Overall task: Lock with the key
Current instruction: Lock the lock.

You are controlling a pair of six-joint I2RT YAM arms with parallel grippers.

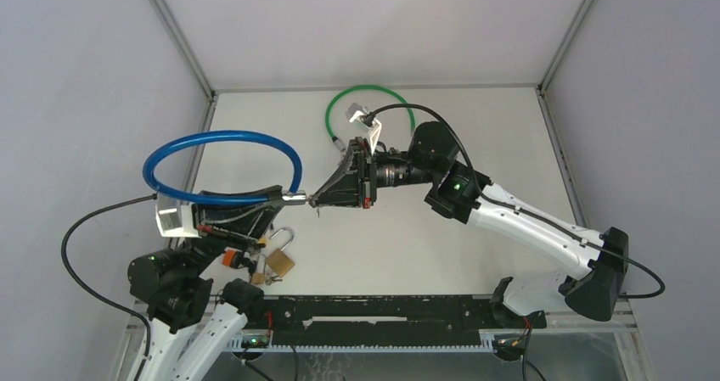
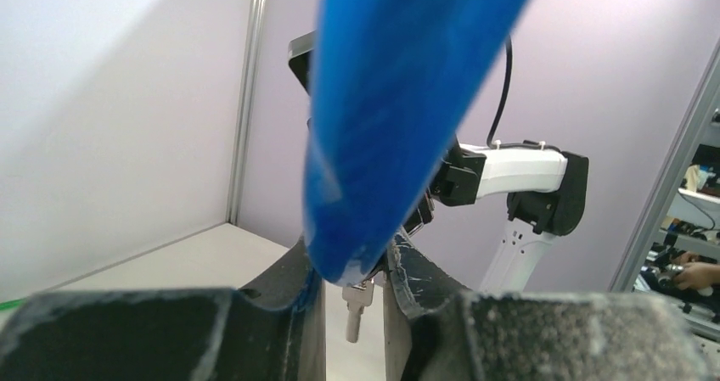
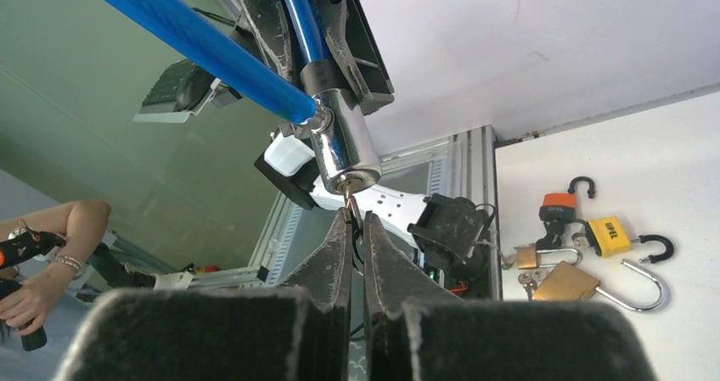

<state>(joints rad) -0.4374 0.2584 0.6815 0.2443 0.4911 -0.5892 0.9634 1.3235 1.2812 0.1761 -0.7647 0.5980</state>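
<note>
Two grippers meet at the chrome barrel of the blue cable lock, which is held up off the white table. The left gripper is clamped on that barrel, with its jaws narrowed to the barrel's width. One finger sits on each side where the blue cable enters the barrel. The cable loop arcs away from the barrel, up and back over the left arm.

The right gripper faces the barrel's keyhole end from the opposite side. Its jaws are drawn almost together, with the key pinched between the fingertips. The key's blade runs from those fingertips into the keyhole in the barrel's end face. How deep it sits is hard to judge, since the fingers cover most of it.

In the left wrist view the blue cable fills the middle of the picture. A pale metal piece, probably the key, shows just below the barrel, between the two dark fingers.

A cluster of padlocks lies on the table below the barrel and near the left arm. It includes a brass one with its shackle swung open, a yellow one and an orange-topped one. A green cable lock lies on the table beyond the barrel, behind the right wrist and well apart from the barrel.
</note>
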